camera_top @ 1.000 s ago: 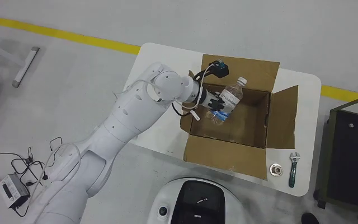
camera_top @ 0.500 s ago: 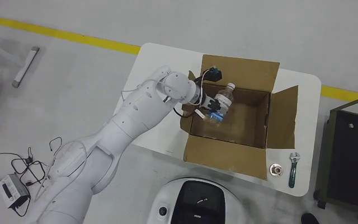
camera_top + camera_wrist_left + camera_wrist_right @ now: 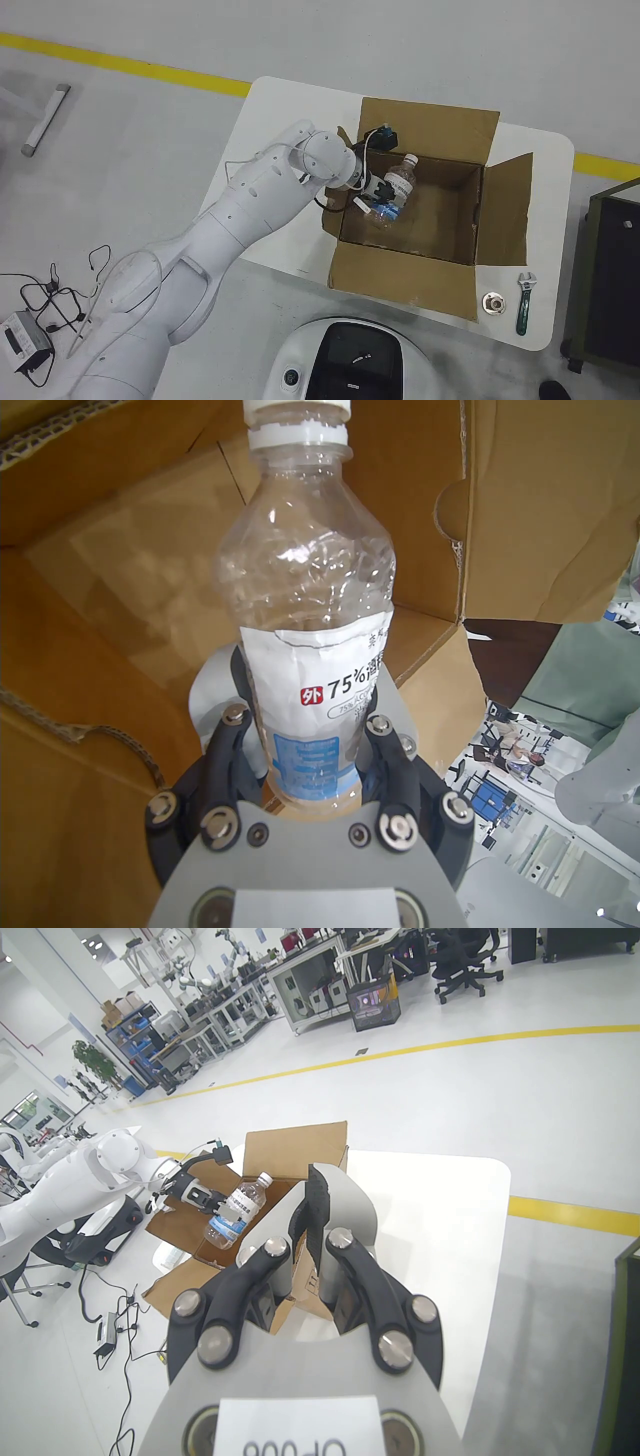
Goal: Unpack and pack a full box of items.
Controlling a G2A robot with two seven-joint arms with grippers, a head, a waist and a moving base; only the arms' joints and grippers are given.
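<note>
A clear plastic bottle (image 3: 397, 182) with a white cap and a white and blue label hangs tilted over the left side of an open cardboard box (image 3: 418, 284). My left gripper (image 3: 378, 196) is shut on its lower, labelled half. The left wrist view has the bottle (image 3: 309, 590) between the left gripper (image 3: 310, 705) fingers, with brown box walls (image 3: 90, 610) behind it. From the right wrist view, the bottle (image 3: 236, 1214) and box (image 3: 295, 1148) lie farther off. My right gripper (image 3: 306, 1198) is held high above the table, shut and holding nothing.
The box stands on a white table (image 3: 282, 130) with its flaps folded out. A green-handled wrench (image 3: 524, 302) and a small round metal part (image 3: 491, 303) lie near the table's front right corner. A dark cabinet (image 3: 610, 280) stands to the right of the table.
My left arm has drawn the bottle leftward, from the box's middle toward its left wall, and turned it more upright. The grip on it has held.
</note>
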